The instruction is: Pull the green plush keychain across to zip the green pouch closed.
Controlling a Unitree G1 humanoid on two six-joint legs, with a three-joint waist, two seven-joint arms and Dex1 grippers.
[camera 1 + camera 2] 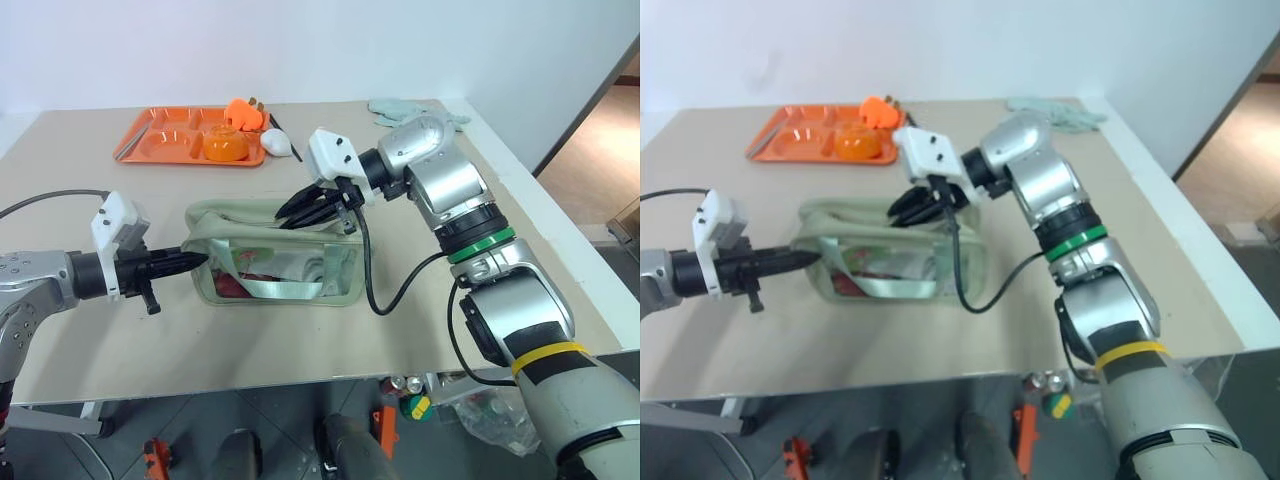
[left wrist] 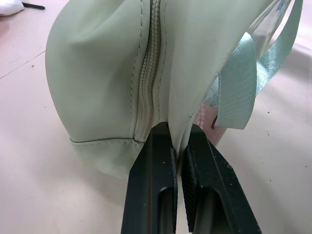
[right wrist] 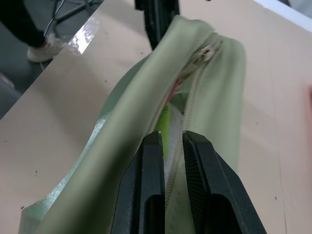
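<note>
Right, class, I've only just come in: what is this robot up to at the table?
It is working on zipping a green pouch on the table. Its left hand is shut on the fabric at one end of the pouch, holding it. Its right hand is over the zip, fingers nearly closed. The zip is part open, with its slider near the far end.
</note>
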